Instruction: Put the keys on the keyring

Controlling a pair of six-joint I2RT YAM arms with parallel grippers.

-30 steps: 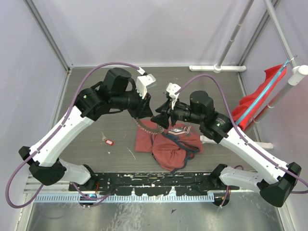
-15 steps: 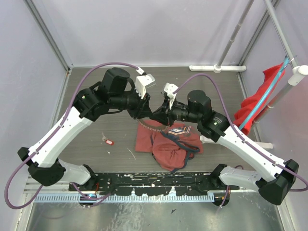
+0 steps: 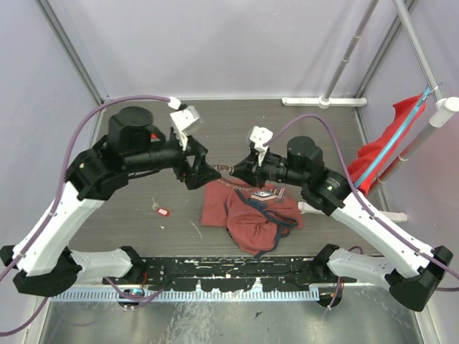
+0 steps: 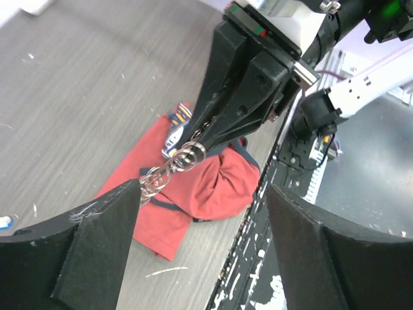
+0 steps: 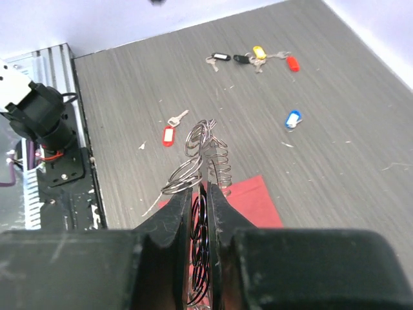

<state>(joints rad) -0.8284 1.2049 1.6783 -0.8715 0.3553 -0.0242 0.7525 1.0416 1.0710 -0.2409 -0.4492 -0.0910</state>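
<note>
Right gripper [image 5: 201, 194] pinches keyring [image 5: 206, 161]; left gripper [image 4: 203, 190] wide, empty; keyring's length points leftward

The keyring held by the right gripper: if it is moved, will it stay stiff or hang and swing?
Probably fairly stiff: the keyring looks like a coil of wire, and it sticks out from the tips of the right gripper in the left wrist view. Likely light, since the wire is thin. It may wobble or slip, because only one end is pinched.
</note>
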